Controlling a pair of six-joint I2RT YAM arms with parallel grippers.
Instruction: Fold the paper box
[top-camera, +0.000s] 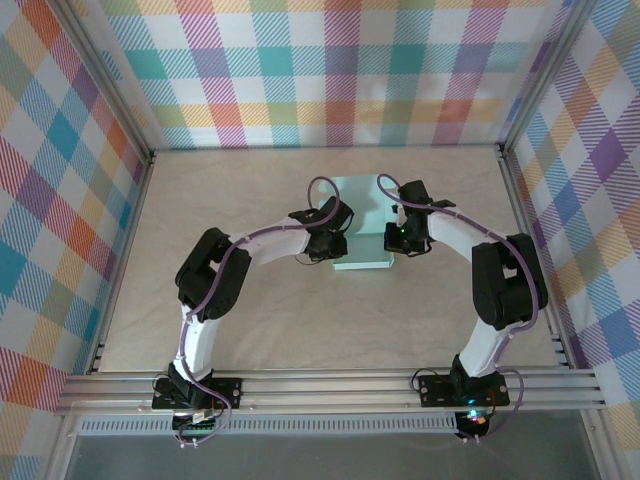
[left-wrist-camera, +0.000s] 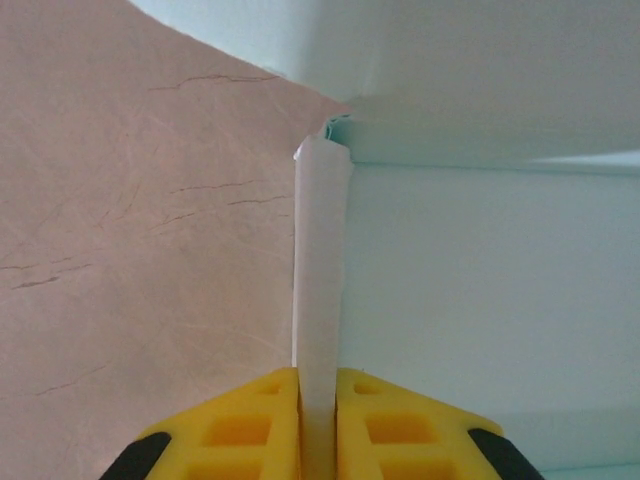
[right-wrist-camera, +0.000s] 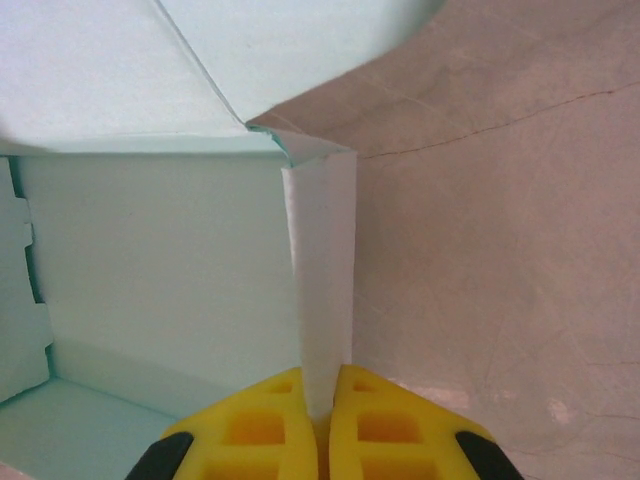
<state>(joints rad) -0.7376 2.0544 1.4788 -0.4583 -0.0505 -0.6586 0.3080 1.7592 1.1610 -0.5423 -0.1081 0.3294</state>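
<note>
- The box (top-camera: 361, 222) is seen at the middle of the surface (top-camera: 240, 310), partly formed, directly between the two tools.
- The left tool (left-wrist-camera: 318, 398) is clamped on the box's left wall (left-wrist-camera: 320, 270). The thin card is pinched edge-on between the yellow fingers (left-wrist-camera: 240, 420), with no gap showing.
- The right tool (right-wrist-camera: 318, 398) is closed the same way on the right wall (right-wrist-camera: 322, 270), which stands upright and runs straight away from the tool.
- The relation that matters is that the box floor lies inward of each tool: to the right of the left one, to the left of the right one.
- The long axis of the box runs away from the arm bases, parallel to both held walls. Neither arm is nearer, and the hold is symmetric.
- The next move is judged to need both walls brought up and in together. An uneven pull could skew or crease the card.
- In the top view the matched reach of the arms is made plain, but the pinch itself cannot be read there.
- In the right wrist view a notched tab (right-wrist-camera: 20, 330) is shown at the inner left edge, with a creased far panel (right-wrist-camera: 120, 70) above.
- In the left wrist view the tucked far corner (left-wrist-camera: 338, 128) is shown instead.
</note>
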